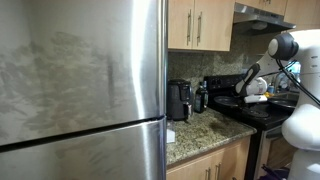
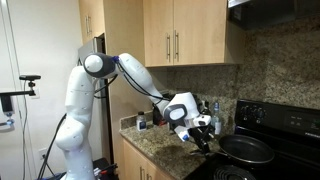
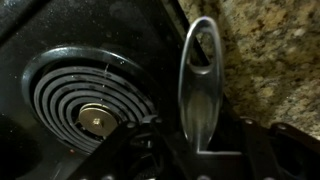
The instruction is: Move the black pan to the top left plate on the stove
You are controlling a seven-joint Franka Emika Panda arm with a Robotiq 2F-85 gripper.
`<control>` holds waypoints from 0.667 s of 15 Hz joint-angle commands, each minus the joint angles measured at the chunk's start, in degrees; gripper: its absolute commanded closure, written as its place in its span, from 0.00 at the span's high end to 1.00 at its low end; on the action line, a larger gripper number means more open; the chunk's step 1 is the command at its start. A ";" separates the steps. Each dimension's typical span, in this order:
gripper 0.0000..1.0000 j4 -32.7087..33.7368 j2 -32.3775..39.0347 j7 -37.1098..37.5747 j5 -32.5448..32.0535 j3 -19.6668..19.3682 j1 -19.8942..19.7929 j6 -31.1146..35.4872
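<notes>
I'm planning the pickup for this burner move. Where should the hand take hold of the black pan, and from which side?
Probably by the handle: it is long and narrow and sticks straight out from the black pan towards the counter. Come from above, with fingers on either side of it; the hand sits right over it.
</notes>
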 commanded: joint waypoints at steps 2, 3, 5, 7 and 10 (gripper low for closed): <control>0.08 -0.74 -2.16 -0.57 5.31 1.71 -0.48 0.86; 0.01 -0.86 -2.60 -0.10 6.34 1.77 -0.29 1.25; 0.04 -0.71 -3.22 -0.09 7.99 2.35 0.05 0.89; 0.05 -0.23 -2.63 1.06 7.81 1.93 0.28 1.01; 0.05 0.87 -0.53 0.88 7.28 1.48 -0.13 3.00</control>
